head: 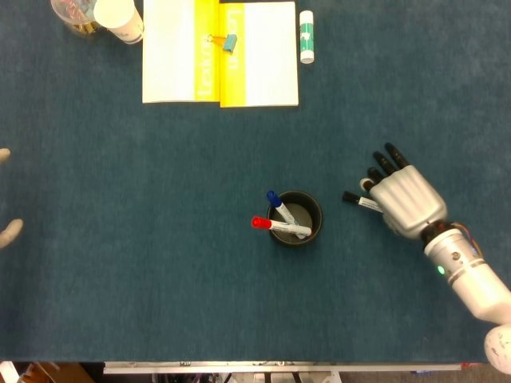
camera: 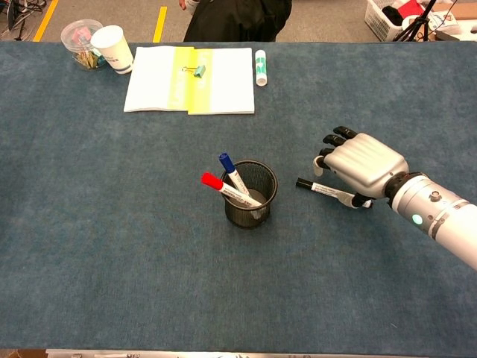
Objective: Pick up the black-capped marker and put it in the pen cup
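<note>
1. Head view — the right hand (head: pixel 403 199) lies palm-down over the black-capped marker (head: pixel 358 201), dark fingers pointing up-left. The marker's cap pokes out toward the pen cup (head: pixel 296 218). Only pale fingertips of the left hand (head: pixel 8 231) show at the edge; its state cannot be told.
2. Chest view — the right hand (camera: pixel 363 165) has the marker (camera: pixel 322 189) under its thumb, right of the pen cup (camera: pixel 250 194) on the table (camera: pixel 112 224).

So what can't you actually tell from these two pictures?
- Right hand partly covers the black-capped marker in both views; whether its fingers grip it is hidden.
- Left hand: head view's edge cuts it off; only fingertips show.
- Marker's label print: too small to read.
</note>
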`<state>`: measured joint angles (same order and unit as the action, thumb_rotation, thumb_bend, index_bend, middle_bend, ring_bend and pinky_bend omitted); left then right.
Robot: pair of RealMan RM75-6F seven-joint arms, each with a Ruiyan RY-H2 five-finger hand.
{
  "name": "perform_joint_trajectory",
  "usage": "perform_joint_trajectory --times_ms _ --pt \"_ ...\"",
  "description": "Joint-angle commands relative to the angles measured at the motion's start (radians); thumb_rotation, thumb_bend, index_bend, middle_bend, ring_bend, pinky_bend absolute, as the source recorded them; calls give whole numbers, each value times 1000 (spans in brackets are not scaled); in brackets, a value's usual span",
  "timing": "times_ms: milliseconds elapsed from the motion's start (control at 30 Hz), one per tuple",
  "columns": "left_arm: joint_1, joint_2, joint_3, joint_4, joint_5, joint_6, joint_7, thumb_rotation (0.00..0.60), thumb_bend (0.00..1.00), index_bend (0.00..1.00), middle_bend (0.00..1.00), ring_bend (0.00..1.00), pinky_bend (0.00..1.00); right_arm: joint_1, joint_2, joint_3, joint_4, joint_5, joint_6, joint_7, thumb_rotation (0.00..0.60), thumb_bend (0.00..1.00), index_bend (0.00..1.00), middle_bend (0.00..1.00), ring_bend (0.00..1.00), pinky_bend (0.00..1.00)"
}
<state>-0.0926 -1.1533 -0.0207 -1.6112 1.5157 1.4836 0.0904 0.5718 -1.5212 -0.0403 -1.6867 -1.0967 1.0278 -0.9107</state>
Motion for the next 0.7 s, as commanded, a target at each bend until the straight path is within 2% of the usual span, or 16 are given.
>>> perform_joint_trajectory --times_ms 33,467,700 --pt "0 1 -1 -1 1 1 -2 600 150 170 177 176 149 8 -8 8 -10 11 -7 13 600 254 352 294 97 34" --pt "6 4 -1 4 -4 5 -5 600 149 171 177 176 149 58 -48 13 0 86 -30 -32 600 254 352 294 97 34" --pt "9 7 0 5 -3 9 -11 600 150 171 177 176 149 79 -42 -26 -33 94 -42 -67 600 254 352 294 97 34"
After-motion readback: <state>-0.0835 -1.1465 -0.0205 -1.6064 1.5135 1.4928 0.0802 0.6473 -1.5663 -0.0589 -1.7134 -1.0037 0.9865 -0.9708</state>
